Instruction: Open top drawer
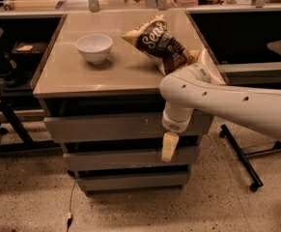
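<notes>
The top drawer (106, 127) is the widest grey front, just under the tan counter top, with pale scratches right of centre and a dark gap above it. My white arm reaches in from the right. My gripper (169, 147) hangs down, cream-coloured, in front of the drawer's lower right edge, over the dark slot between the top drawer and the second drawer front (116, 159). The third drawer front (130, 181) is below. The top drawer's inside does not show.
On the counter (72, 76) stand a white bowl (94, 47) and a brown snack bag (160, 43). A grey-topped table with black legs stands at the left (0, 81). A wheeled stand leg (241, 158) is at the right. A cable (71, 202) lies on the speckled floor.
</notes>
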{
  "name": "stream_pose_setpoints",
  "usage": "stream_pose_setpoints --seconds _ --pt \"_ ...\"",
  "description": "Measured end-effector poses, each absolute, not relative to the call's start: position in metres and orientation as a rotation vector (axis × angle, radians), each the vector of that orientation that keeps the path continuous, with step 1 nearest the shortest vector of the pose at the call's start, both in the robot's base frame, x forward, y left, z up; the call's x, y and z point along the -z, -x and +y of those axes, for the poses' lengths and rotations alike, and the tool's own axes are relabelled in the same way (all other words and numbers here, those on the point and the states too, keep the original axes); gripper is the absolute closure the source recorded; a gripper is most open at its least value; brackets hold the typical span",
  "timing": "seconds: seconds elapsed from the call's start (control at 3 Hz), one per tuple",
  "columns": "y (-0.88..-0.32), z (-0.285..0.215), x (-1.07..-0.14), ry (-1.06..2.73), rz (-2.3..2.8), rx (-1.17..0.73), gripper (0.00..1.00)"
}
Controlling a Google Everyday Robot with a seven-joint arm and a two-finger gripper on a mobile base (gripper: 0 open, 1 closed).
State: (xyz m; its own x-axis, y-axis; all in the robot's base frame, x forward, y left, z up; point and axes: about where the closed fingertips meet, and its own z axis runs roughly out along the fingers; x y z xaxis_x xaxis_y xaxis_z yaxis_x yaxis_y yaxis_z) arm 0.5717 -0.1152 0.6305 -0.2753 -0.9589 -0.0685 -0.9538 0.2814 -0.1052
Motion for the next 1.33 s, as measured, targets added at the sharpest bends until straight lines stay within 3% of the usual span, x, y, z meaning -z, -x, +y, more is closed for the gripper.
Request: stream_pose_setpoints --seconds 1.33 --pt "-0.480 -0.130 -0.678 1.808 2.395 -0.187 0.00"
